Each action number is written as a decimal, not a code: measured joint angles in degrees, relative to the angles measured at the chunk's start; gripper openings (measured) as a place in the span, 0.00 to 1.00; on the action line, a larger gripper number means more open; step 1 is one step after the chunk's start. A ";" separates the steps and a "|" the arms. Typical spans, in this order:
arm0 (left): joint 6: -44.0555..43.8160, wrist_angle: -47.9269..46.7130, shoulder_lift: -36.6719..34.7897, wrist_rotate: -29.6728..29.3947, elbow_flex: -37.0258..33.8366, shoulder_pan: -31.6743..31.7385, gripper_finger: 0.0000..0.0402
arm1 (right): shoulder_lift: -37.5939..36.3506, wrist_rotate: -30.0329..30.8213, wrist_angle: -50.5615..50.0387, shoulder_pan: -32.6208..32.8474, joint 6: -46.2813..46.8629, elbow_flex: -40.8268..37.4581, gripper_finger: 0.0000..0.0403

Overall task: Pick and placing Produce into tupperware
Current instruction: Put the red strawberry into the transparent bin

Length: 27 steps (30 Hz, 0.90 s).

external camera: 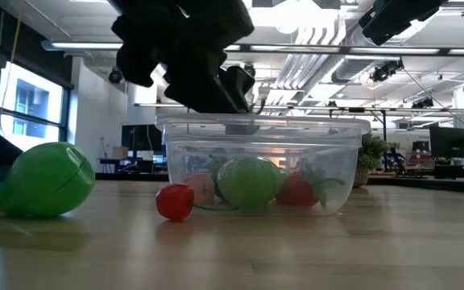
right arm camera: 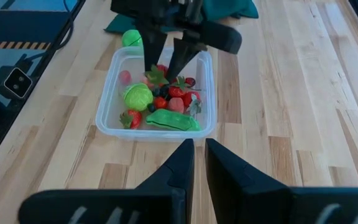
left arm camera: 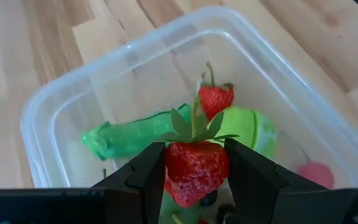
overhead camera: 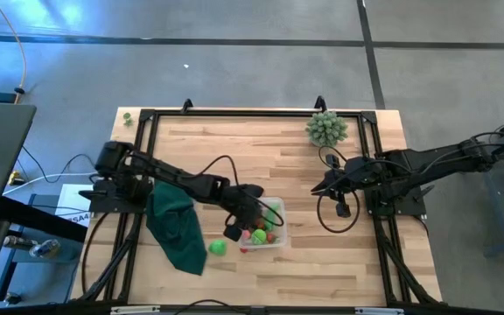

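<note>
The clear tupperware (overhead camera: 281, 229) stands about midway across the table, near the front. Inside lie a green pod (left arm camera: 132, 138), a green round piece (left arm camera: 248, 127), a small strawberry (left arm camera: 216, 99) and other red and pink pieces. My left gripper (left arm camera: 194, 171) hangs over the tupperware's left part, shut on a red strawberry (left arm camera: 196, 169). A green ball (external camera: 47, 179) and a small red piece (external camera: 175, 201) rest on the table outside the tupperware. My right gripper (right arm camera: 199, 155) waits shut at the right, above the table. My left gripper pinches the strawberry's red body (left arm camera: 178, 165) between its two fingers, one on each side. The fingers (right arm camera: 151, 53) slant down from the table's left. The strawberry is lifted clear over the inside of the tupperware, its green leafy cap (left arm camera: 194, 129) pointing away from the wrist.
A dark green cloth (overhead camera: 178, 227) lies left of the tupperware, under my left arm. A pale green spiky plant (overhead camera: 326, 129) stands at the far right. A black frame (overhead camera: 234, 114) runs around the wooden table. Bare wood lies between the tupperware and my right gripper.
</note>
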 joint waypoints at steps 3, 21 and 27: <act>-0.43 0.01 0.77 0.88 0.06 0.36 0.35 | 0.00 -0.01 -0.01 -0.01 0.00 0.00 0.07; -1.25 -1.78 2.38 2.19 0.00 1.09 0.36 | 0.00 0.01 0.00 -0.01 0.00 0.00 0.07; -1.56 -1.26 3.26 3.65 -0.08 1.17 0.36 | 0.00 0.00 -0.04 -0.01 0.00 0.00 0.07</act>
